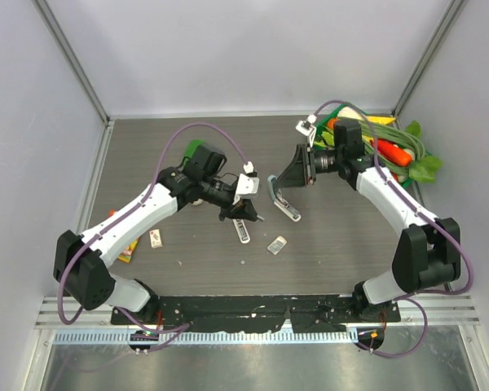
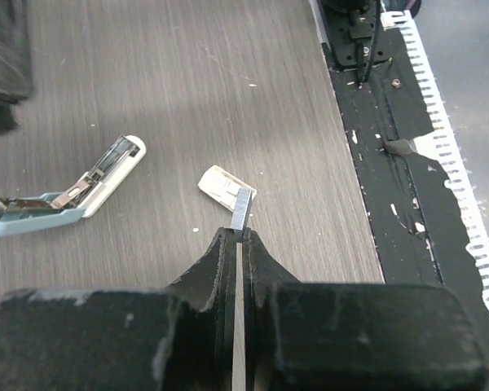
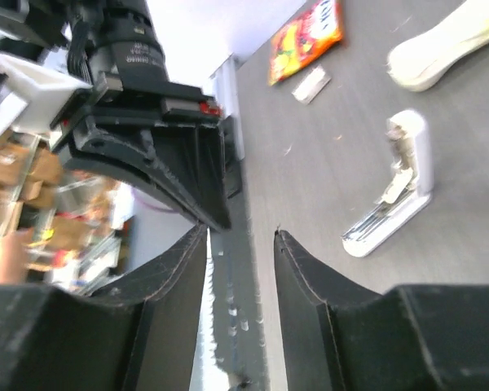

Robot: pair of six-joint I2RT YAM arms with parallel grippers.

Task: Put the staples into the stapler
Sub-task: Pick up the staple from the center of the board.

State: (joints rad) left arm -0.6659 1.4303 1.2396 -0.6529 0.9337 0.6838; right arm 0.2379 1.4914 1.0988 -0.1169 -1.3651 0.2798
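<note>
Left gripper [image 2: 238,236], jaws closed on a thin grey staple strip [image 2: 243,210] that projects forward from the fingertips. Just beyond the strip's tip, the staple box [image 2: 222,186] lies flat on the dark wood-grain table [image 2: 187,81]. Farther from the near edge, the stapler [image 2: 106,175] lies swung open, silvery channel exposed. A black base plate [image 2: 391,163] runs along the table's near edge.
</note>
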